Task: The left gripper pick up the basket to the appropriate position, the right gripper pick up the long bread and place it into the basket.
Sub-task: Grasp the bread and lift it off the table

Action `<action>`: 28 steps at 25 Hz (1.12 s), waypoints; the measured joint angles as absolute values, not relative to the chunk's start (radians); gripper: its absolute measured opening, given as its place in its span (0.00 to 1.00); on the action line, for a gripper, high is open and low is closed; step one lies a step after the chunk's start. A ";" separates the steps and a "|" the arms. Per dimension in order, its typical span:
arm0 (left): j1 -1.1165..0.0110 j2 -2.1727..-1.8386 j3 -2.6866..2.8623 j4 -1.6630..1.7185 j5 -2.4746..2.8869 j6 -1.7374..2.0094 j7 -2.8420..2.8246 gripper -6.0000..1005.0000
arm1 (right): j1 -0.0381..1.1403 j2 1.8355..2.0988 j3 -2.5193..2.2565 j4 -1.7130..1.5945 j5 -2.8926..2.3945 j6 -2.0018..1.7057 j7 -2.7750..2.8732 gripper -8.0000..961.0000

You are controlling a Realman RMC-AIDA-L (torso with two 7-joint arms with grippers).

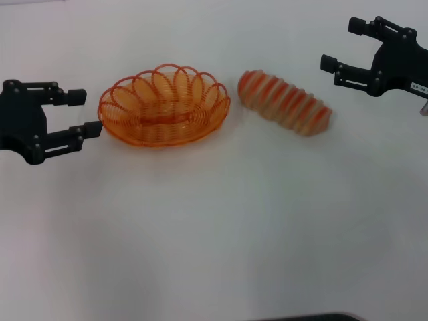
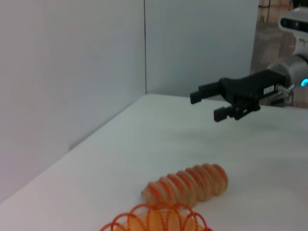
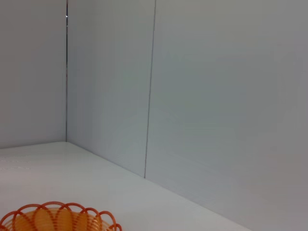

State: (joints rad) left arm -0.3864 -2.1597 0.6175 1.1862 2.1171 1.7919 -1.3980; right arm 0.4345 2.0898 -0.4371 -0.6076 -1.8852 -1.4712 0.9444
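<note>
Setting: robot test station of the lab or studio kind, not a home or kitchen.
Evidence: plain white tabletop (image 1: 214, 241) with only a basket and a long bread on it; bare pale grey partition panels (image 3: 216, 96) closing the far side, joined by thin vertical seams (image 2: 145, 48).
Further evidence: past the panel edge, a cluttered brownish background area (image 2: 276, 29), too indistinct to identify, seen beyond a silver-grey arm segment with a lit blue-green indicator (image 2: 304, 83).
</note>
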 joint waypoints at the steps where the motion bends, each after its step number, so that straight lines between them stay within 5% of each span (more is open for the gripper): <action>1: -0.388 -2.159 0.618 1.178 2.128 1.784 -1.396 0.54 | 0.435 2.090 -0.437 -0.608 -1.885 -1.471 0.945 0.92; 28: -0.367 -2.153 0.542 1.172 2.149 1.763 -1.391 0.59 | 0.431 2.088 -0.447 -0.608 -1.888 -1.475 0.945 0.92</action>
